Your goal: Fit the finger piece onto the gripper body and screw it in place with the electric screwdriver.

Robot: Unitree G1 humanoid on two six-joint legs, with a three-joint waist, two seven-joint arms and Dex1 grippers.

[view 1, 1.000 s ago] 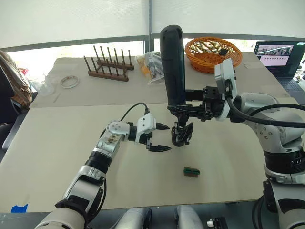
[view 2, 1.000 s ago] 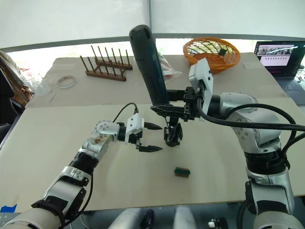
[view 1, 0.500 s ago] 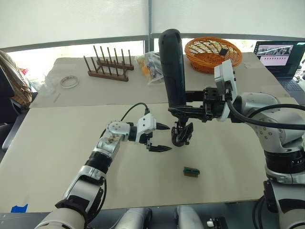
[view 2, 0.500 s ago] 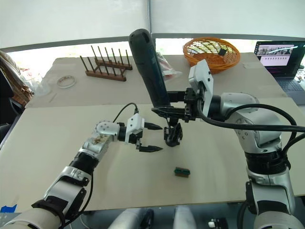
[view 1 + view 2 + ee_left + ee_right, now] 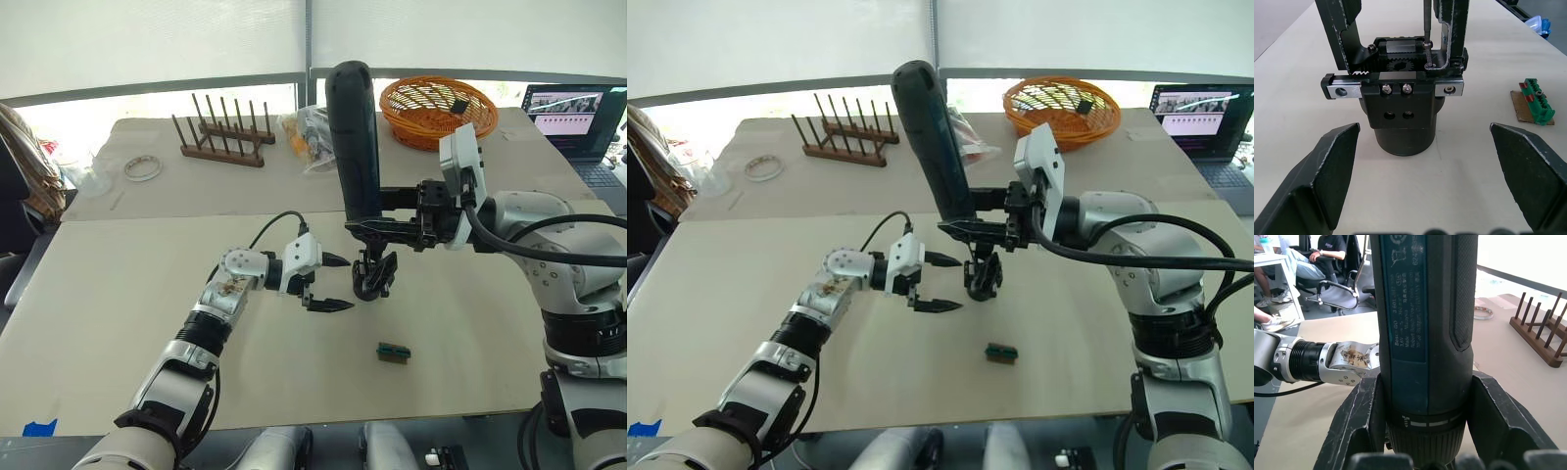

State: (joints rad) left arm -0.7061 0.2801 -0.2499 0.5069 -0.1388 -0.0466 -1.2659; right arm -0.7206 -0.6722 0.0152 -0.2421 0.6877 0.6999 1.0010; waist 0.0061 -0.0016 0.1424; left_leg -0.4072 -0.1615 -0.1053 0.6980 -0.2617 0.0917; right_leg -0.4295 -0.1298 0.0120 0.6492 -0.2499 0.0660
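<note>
The gripper body (image 5: 1405,112) stands on the beige table (image 5: 127,294), its round base down. A black finger piece (image 5: 1452,29) sits upright on its rail, and a second one stands beside it. My right gripper (image 5: 361,223) is shut on the electric screwdriver (image 5: 355,137), held upright over the body. The thin bit (image 5: 1426,22) rests on a screw (image 5: 1426,51) next to the finger piece. My left gripper (image 5: 333,284) is open just left of the gripper body, its fingers (image 5: 1327,166) spread to either side of the base without touching it.
A small green part on a brown backing (image 5: 394,352) lies nearer than the gripper body. At the back stand a wooden peg rack (image 5: 223,137), a tape roll (image 5: 143,167), a bag of parts (image 5: 309,132), an orange basket (image 5: 438,108) and a laptop (image 5: 573,113). Seated people (image 5: 1312,259) are behind.
</note>
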